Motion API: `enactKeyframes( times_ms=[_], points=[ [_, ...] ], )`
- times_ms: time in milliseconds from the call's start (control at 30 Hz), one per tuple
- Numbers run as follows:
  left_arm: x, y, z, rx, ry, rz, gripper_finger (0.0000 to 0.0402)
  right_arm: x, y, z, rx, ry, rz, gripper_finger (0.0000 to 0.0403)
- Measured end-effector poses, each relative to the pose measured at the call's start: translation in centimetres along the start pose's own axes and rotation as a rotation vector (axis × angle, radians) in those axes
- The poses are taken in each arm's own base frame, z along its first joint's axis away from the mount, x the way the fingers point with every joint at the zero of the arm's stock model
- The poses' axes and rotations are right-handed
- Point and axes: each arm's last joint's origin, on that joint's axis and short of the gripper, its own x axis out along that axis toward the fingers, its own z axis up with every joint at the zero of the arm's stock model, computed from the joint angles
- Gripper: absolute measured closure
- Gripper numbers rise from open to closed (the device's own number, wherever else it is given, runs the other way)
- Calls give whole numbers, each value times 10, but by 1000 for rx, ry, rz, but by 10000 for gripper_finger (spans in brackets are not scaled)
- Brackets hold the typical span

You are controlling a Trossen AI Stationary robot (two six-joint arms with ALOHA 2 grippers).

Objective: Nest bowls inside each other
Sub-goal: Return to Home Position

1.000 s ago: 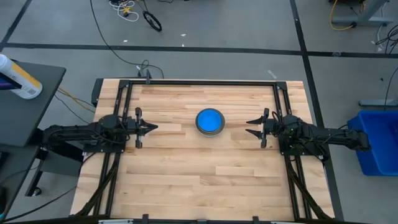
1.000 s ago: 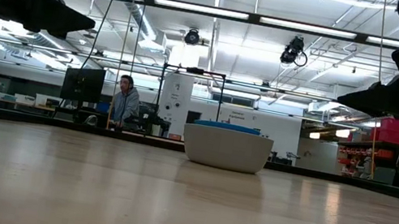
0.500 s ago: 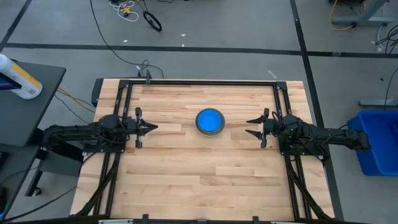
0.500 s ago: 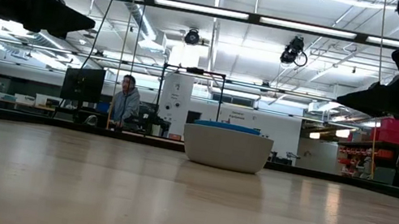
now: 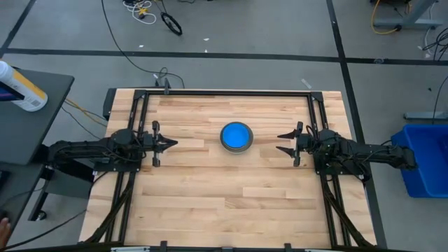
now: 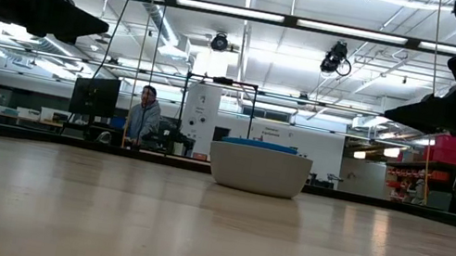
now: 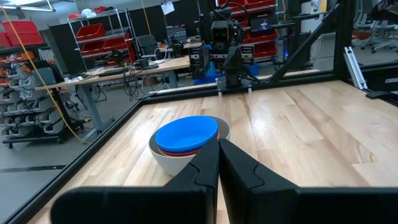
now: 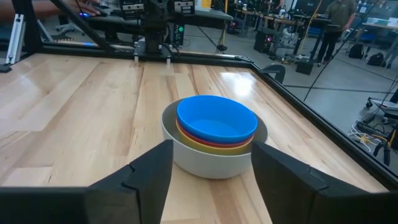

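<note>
Two grippers face each other across the table [image 5: 210,203], and neither has hold of anything. The left gripper [image 5: 171,143] hangs over the table's left side with its fingers [image 7: 205,168] pressed together at the tips, leaving a small gap nearer the base. The right gripper [image 5: 281,143] hangs over the right side with its fingers [image 8: 149,168] about half open, less far apart than the bowls are broad. Both point inward at the stack of bowls [image 5: 236,136], which stands between them near the middle of the table, a little toward its far edge and well apart from either set of fingertips. The light blue bowl [image 8: 216,118] sits uppermost and upright. Just under its wall a thin edge of the red bowl [image 7: 180,150] shows, and below that the rim of the yellow bowl [image 8: 217,150]. All of these rest inside the grey bowl [image 8: 211,163], whose pale wall stands on the wood. In the low view only a sliver of blue rises over the grey rim. Beyond the table a person [image 6: 143,118] is at a bench in the room, and a blue bin [image 5: 423,161] stands on the floor to the right of the table.
</note>
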Motion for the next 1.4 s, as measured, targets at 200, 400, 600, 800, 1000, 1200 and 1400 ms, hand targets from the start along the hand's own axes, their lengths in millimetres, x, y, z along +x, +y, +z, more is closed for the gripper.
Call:
enactKeyframes(
  times_ms=[200,400,600,800,1000,1200,1400],
  points=[
    [0,0,0,0,0,0,386,0,0,0,0,0,-1,170],
    [0,0,0,0,0,0,386,0,0,0,0,0,-1,162],
    [0,0,0,0,0,0,386,0,0,0,0,0,0,151],
    [0,0,0,0,0,0,386,0,0,0,0,0,0,142],
    [0,0,0,0,0,0,386,0,0,0,0,0,-1,136],
    [0,0,0,0,0,0,386,0,0,0,0,0,0,130],
    [0,0,0,0,0,0,386,0,0,0,0,0,0,128]
  ],
)
